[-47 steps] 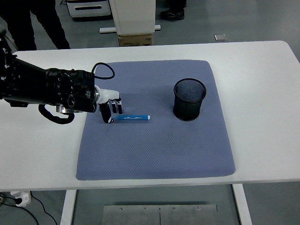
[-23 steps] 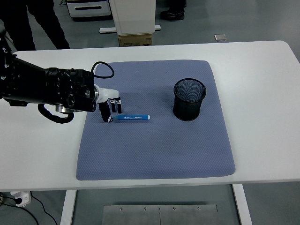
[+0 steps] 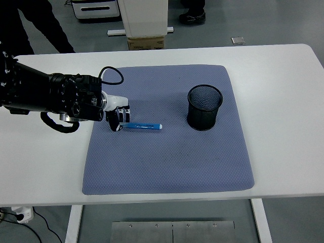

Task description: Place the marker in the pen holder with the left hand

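White laminate makes up the surface (image 3: pixel 283 96), which fills most of the head view and runs out past both side edges. On it lies a blue-grey textured mat (image 3: pixel 172 162) with rounded corners, covering the middle of the surface from near the far edge almost to the near one.

The left arm (image 3: pixel 35 93), black and bulky with a loop of black cable at its wrist, comes in from the left edge and reaches over the mat's left border. A person's dark trouser legs (image 3: pixel 35 25) show at the top left, beyond the surface, and a shoe (image 3: pixel 192 17) shows on the floor at the top centre beside a pale cabinet base (image 3: pixel 144 20).

The pen holder (image 3: pixel 204 107), a black mesh cup, stands upright on the right half of the mat, well apart from the arm.

The left hand (image 3: pixel 117 117) is white at the palm with black fingers (image 3: pixel 114 123) curled downward onto the mat. They are closed in around the left end of the marker (image 3: pixel 144 126), and the fingertips appear to touch it, though whether the grip is firm cannot be told. The marker is blue with a white tip at its right end; it lies flat on the mat, pointing right toward the pen holder, with open mat between the two.
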{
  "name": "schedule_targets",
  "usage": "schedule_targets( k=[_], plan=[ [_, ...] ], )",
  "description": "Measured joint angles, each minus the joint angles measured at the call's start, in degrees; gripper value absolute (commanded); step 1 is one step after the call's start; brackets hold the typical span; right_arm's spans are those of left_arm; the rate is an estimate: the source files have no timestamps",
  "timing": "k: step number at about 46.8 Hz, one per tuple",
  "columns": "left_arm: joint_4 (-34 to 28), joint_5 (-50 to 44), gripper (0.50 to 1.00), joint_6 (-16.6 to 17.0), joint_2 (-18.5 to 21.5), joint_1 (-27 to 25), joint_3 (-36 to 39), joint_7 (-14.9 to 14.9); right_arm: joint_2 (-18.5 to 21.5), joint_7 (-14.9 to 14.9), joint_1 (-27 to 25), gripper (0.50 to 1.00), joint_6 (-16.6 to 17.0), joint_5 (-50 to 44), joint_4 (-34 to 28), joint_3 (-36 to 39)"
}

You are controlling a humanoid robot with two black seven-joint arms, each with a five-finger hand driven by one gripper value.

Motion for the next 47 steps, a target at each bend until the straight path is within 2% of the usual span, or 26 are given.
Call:
schedule_targets(
  k=[47],
  plan=[
    [0.12,-0.04,0.531,0.15,0.0,-1.57,0.03,-0.09,0.0,-0.02,0.0,1.0,0.03,0.0,0.02,0.0]
  ],
)
